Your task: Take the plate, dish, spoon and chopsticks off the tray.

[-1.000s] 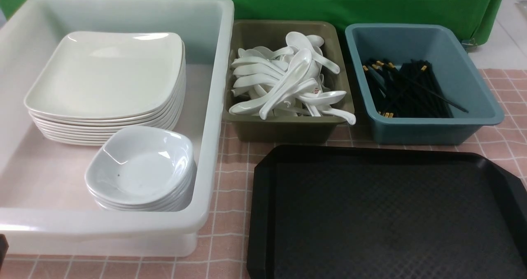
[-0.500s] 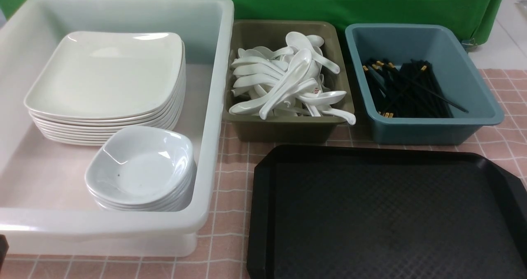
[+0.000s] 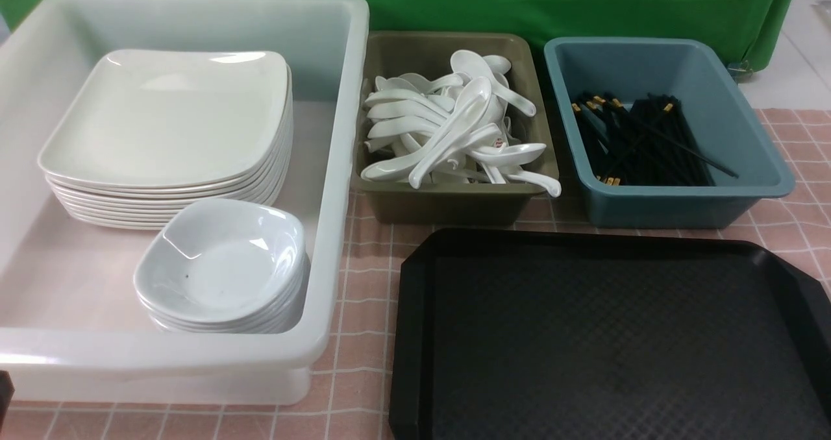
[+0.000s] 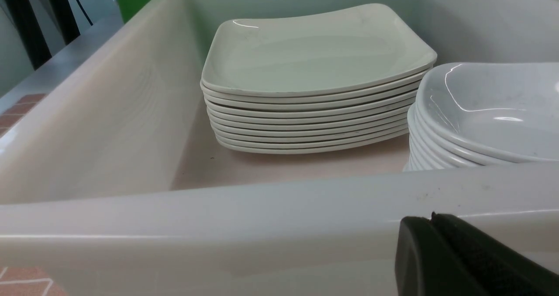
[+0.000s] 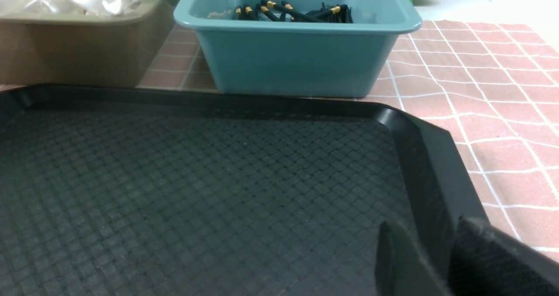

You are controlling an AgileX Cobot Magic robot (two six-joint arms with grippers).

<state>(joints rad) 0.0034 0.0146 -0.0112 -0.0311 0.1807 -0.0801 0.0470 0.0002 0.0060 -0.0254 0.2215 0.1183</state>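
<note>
On the bench nearest me:
Tray: black tray (image 3: 610, 342), textured bed bare, on a pink grid-checked cloth (image 3: 363, 258).
My left end effector (image 4: 436, 243): fingers pressed together, holding nothing, outside the white tub (image 3: 337, 167).
My right end effector (image 5: 436, 252): slightly parted, gripping nothing, over the tray's right rim.
Tub: dish (image 3: 221, 258) tops a stack; behind it, plate (image 3: 169, 112) tops another.
Olive bin (image 3: 454, 200): spoon (image 3: 454, 125) among many; one shows a tiny unreadable red mark.
Blue bin (image 3: 669, 200): chopsticks (image 3: 639, 141).
Room: green backdrop (image 3: 519, 5) behind.
</note>
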